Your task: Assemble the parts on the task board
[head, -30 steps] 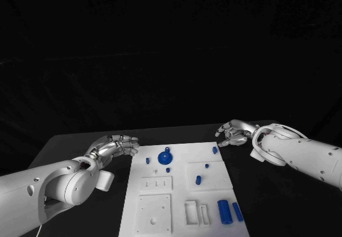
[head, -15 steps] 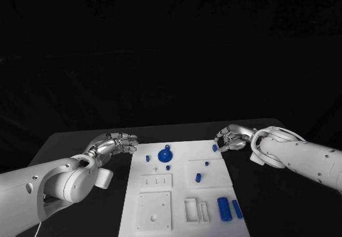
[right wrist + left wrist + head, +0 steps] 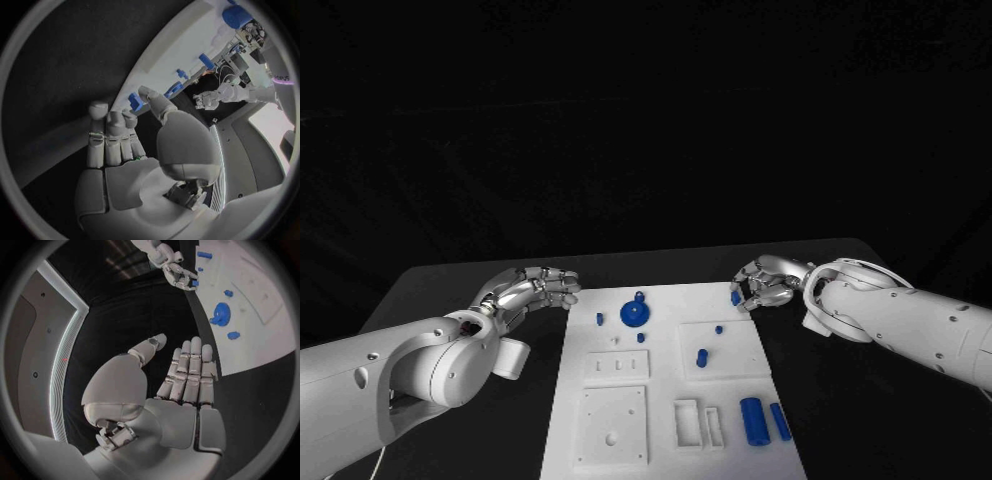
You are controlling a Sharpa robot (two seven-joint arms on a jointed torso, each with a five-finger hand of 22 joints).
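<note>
Cylinders [image 3: 751, 424], two, blue, lying side by side at the near right of the task board [image 3: 661, 450], loose and not seated in anything. Just beside them, toward the left: a white slotted block [image 3: 697, 427], then a white square plate [image 3: 613, 430] with small holes, neither carrying a blue part.

Further out, mid-board: a short blue peg [image 3: 701, 357] on a raised white square, with a smaller blue stub [image 3: 718, 329] just beyond it. Cannot tell whether seated in holes or merely lying there.

Further still, toward the far left of the board: a round blue disc [image 3: 633, 316] with a small tab, and a little blue pin [image 3: 599, 321] near it.

At the far right corner: a small blue piece [image 3: 734, 298] right at the fingertips of the right hand [image 3: 764, 283]. Seen from the right wrist, sits between thumb and curled fingers, close on both sides. Grasped or only approached: cannot tell.

Off the far left corner, above the dark desk [image 3: 444, 290]: left hand [image 3: 531, 292], released, fingers straight and thumb apart in its wrist view, grasping nothing.

By judgement, early days: most blue parts scattered loose, near fixtures unfilled, probably only the corner piece being worked. Nearly all of the assembly left to do.
</note>
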